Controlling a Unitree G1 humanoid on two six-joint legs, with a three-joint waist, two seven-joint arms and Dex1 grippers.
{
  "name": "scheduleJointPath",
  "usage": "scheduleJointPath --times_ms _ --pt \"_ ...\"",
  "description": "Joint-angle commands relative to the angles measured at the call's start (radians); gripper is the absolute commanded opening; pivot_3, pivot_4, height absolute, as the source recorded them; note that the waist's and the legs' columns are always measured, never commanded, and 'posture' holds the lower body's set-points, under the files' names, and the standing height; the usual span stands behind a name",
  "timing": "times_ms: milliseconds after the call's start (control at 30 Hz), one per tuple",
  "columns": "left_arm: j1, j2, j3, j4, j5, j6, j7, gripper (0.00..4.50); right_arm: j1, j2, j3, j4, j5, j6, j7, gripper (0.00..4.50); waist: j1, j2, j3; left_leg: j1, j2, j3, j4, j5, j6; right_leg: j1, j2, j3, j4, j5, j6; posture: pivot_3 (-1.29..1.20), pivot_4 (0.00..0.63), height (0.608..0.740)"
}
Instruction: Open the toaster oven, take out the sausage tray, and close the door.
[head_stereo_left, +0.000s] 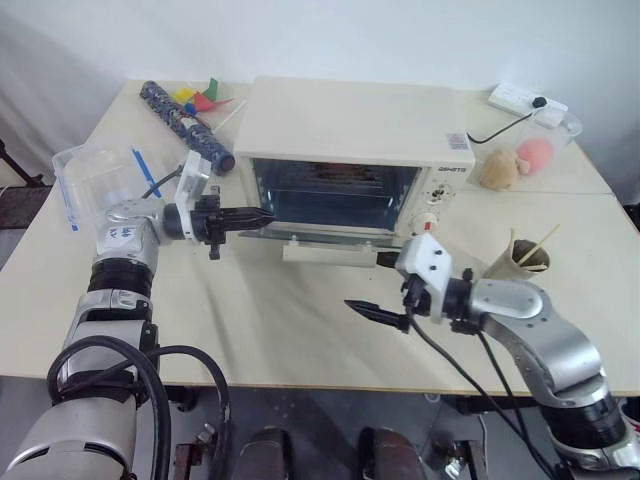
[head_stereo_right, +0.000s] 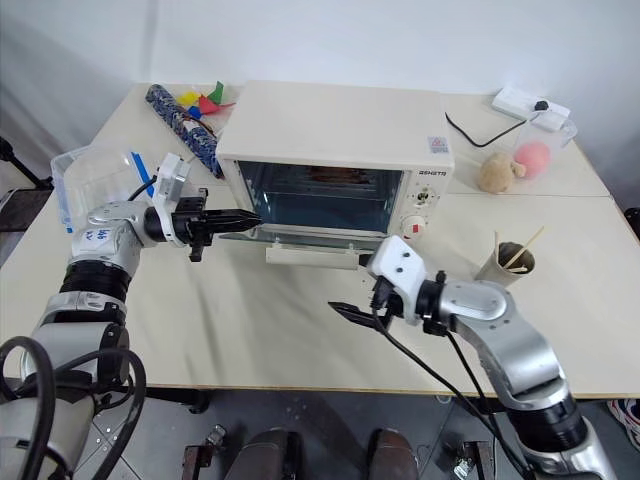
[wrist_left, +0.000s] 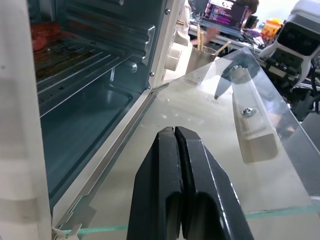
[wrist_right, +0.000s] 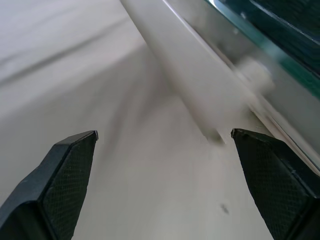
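A wide pale table (head_stereo_left: 300, 330) carries everything. At its middle stands the cream toaster oven (head_stereo_left: 355, 130), its knobs at the right end of the front. The oven's glass door (wrist_left: 210, 145) is folded only partway down in front of the opening, with its long white handle (head_stereo_left: 330, 255) at the outer edge, nearest the robot. Inside, on the rack, lies the sausage tray (wrist_left: 45, 47), with red sausages just visible at the back of the cavity.

The left hand (head_stereo_left: 262, 216) reaches in level from the oven's left side, its two black fingers pressed together and holding nothing, tips over the left end of the partly lowered door. The right hand (head_stereo_left: 375, 313) hovers over the table in front of the handle, fingers spread wide and empty.

A clear plastic box (head_stereo_left: 95, 180) with blue clips sits at the table's left edge.
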Motion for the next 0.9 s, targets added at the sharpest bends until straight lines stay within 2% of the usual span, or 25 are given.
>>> scheduleJointPath --times_ms 33,167,367,600,733,900 --pt "-0.016 -0.006 -0.012 0.011 0.011 -0.011 -0.037 0.04 0.041 -0.041 -0.088 -0.058 0.027 0.006 -0.004 4.5 -0.002 0.0 0.0 0.0 0.0 0.0 0.0 0.0 0.0 0.0 0.0 0.0 0.0 0.0 0.0 0.0 0.15 0.74" --pt "-0.015 -0.009 -0.023 0.017 0.023 -0.017 -0.047 0.04 0.107 -0.108 -0.131 -0.09 0.049 0.015 0.025 4.5 -0.003 0.0 0.0 -0.001 0.0 0.0 0.0 0.0 0.0 0.0 0.0 0.0 0.0 0.0 0.0 0.0 0.15 0.74" --pt "-0.006 -0.019 -0.038 0.013 0.024 -0.016 -0.047 0.04 0.226 -0.317 -0.262 -0.169 0.153 0.076 0.185 4.5 -0.001 -0.002 0.001 -0.002 0.0 0.0 0.0 0.0 0.0 0.0 0.0 0.0 -0.002 0.0 0.0 0.0 0.15 0.74" --pt "0.039 -0.024 -0.075 -0.033 0.034 -0.004 -0.078 0.04 0.25 -0.457 -0.373 -0.157 0.189 0.065 0.282 4.5 -0.002 -0.002 0.001 -0.002 0.0 0.0 0.001 0.0 0.0 0.0 0.0 0.0 -0.002 0.0 0.0 0.0 0.15 0.74" --pt "0.094 -0.008 -0.118 -0.078 0.059 -0.008 -0.079 0.04 0.112 -0.448 -0.356 -0.131 0.205 0.057 0.236 4.5 -0.005 -0.002 0.001 -0.001 0.0 0.0 0.001 0.0 0.0 0.0 0.0 0.0 -0.002 0.0 0.0 0.0 0.15 0.74" --pt "0.127 0.013 -0.134 -0.118 0.066 -0.011 -0.054 0.04 -0.132 -0.325 -0.158 -0.094 0.138 0.037 0.11 4.5 -0.008 -0.003 0.001 -0.002 0.001 -0.001 0.002 0.0 0.0 0.0 0.0 0.0 -0.001 0.0 0.0 0.0 0.15 0.74"
